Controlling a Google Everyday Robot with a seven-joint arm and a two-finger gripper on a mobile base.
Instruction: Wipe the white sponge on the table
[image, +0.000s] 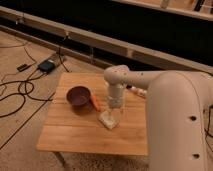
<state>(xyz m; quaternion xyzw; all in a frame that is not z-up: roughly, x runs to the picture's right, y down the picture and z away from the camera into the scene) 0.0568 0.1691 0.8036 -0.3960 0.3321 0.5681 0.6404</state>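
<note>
The white sponge (108, 120) lies on the small light-brown wooden table (75, 132), near the middle of its top. My gripper (114, 111) points straight down onto the sponge from just behind it, at the end of the white arm (165, 100) that reaches in from the right. The sponge shows at the fingertips, slightly turned on the wood.
A dark bowl (78, 95) sits on the table left of the gripper, with an orange carrot-like piece (94, 102) beside it. Black cables (15, 95) and a small dark box (47, 66) lie on the floor at left. A dark wall with a ledge runs behind.
</note>
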